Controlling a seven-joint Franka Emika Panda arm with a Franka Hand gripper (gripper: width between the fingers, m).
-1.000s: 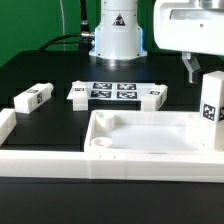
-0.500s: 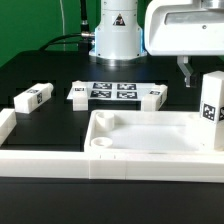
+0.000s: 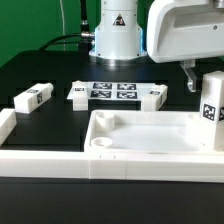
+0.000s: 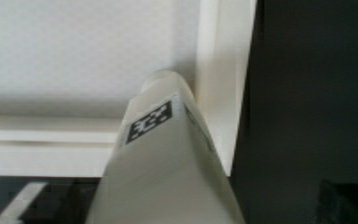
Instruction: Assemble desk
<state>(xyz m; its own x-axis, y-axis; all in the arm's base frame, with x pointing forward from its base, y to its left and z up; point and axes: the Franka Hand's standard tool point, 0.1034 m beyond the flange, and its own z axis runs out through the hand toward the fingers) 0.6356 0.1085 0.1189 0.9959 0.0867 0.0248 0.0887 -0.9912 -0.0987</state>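
The white tabletop [image 3: 140, 132] lies rim-up in the middle of the exterior view. One tagged leg [image 3: 211, 108] stands upright in its corner at the exterior view's right. My gripper [image 3: 190, 70] hangs open at that leg's top, holding nothing. In the wrist view the same leg [image 4: 158, 160] runs up between my two dark fingers [image 4: 343, 202], which stand apart from it, with the tabletop [image 4: 69, 60] behind. Another leg [image 3: 33, 98] lies on the table at the exterior view's left.
The marker board [image 3: 113, 91] lies behind the tabletop, with a white leg [image 3: 78, 93] at one end and another [image 3: 152, 96] at the other. A long white border rail [image 3: 40, 160] runs along the front. The robot base [image 3: 116, 35] stands at the back.
My hand has turned in place at the standing leg. The leg and the other parts have not moved.
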